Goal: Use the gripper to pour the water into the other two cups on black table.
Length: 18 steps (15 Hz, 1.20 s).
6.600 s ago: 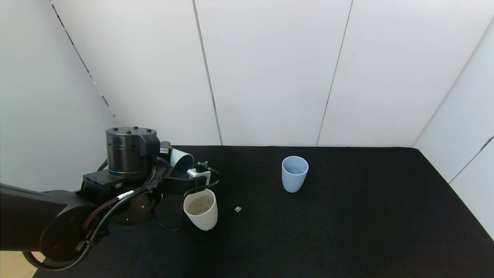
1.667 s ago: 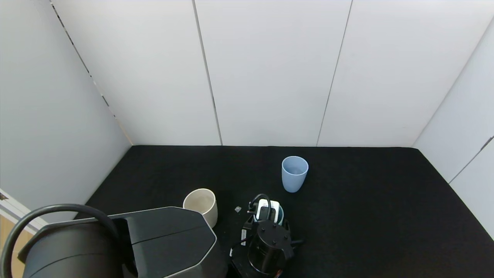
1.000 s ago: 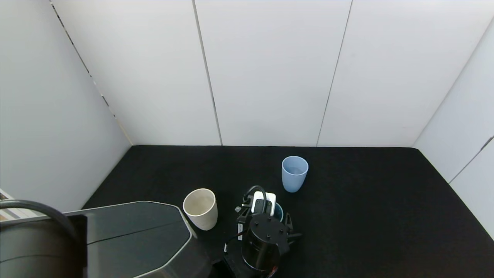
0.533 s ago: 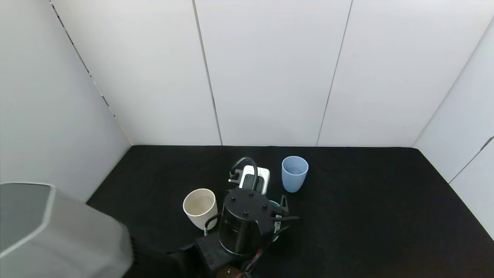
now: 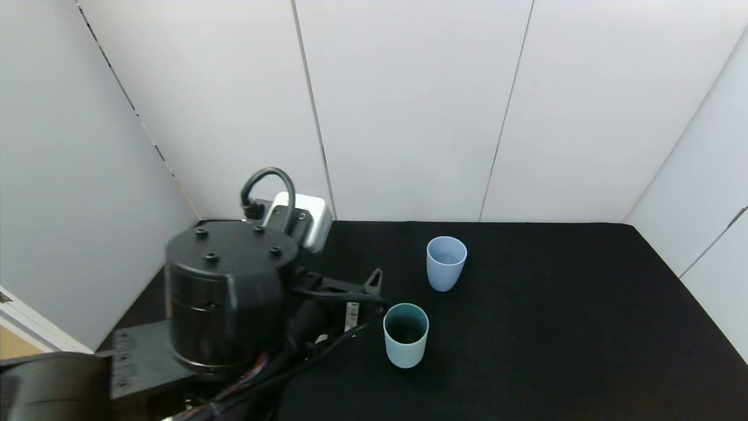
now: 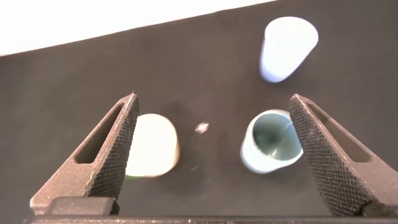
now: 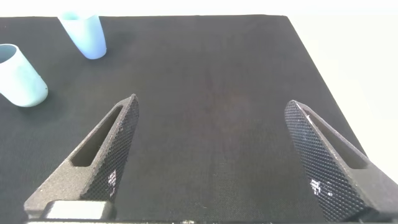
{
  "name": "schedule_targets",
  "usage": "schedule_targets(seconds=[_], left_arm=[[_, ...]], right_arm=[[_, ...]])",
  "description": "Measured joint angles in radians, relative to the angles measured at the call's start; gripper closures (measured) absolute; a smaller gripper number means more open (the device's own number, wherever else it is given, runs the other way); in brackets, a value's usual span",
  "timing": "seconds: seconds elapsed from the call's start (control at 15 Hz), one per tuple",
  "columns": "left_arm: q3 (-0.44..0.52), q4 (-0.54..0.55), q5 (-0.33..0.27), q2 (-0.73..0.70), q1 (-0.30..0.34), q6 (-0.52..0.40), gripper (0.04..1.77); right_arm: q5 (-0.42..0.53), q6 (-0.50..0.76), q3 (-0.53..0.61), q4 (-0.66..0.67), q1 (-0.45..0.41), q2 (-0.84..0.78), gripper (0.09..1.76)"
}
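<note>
Now, your readout, all placed from the teal cup:
Teal cup (image 5: 405,335): upright on the black table (image 5: 555,327), released; smooth tapered tumbler, darker inside.
Left gripper (image 6: 214,155): above it, jaws spread wide, empty, textured fingers (image 6: 115,149).
Blue cup (image 5: 446,263): just behind.
Cream cup (image 6: 151,145): beside it, across a small speck (image 6: 201,128).
Right gripper (image 7: 211,162): well off, spread, idle.
Water: too faint to make out.

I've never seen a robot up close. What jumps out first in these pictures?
The big black left arm fills the near left, its claw spread wide open and empty above the black table. Just right of it a teal cup stands upright, with a pale blue cup farther back. A cream cup shows below the claw.
</note>
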Motion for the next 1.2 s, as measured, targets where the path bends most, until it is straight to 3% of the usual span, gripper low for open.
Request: schedule_targets(seconds=[0.33, 0.8, 1.0, 1.07, 1.2], left_arm=[[0.099, 0.202, 0.002, -0.316, 0.079, 0.006, 0.1], [0.351, 0.288, -0.01, -0.734, 0.337, 0.094, 0.1], [0.407, 0.388, -0.018, -0.884, 0.398, 0.1, 0.1], [0.414, 0.436, -0.035, -0.933, 0.418, 0.101, 0.09], [0.424, 0.517, -0.138, -1.039, 0.493, 0.101, 0.09]], right_arm=[[0.0, 0.0, 0.0, 0.0, 0.0, 0.0, 0.14], [0.0, 0.0, 0.0, 0.0, 0.0, 0.0, 0.14], [0.0, 0.0, 0.0, 0.0, 0.0, 0.0, 0.14], [0.0, 0.0, 0.0, 0.0, 0.0, 0.0, 0.14], [0.0, 0.0, 0.0, 0.0, 0.0, 0.0, 0.14]])
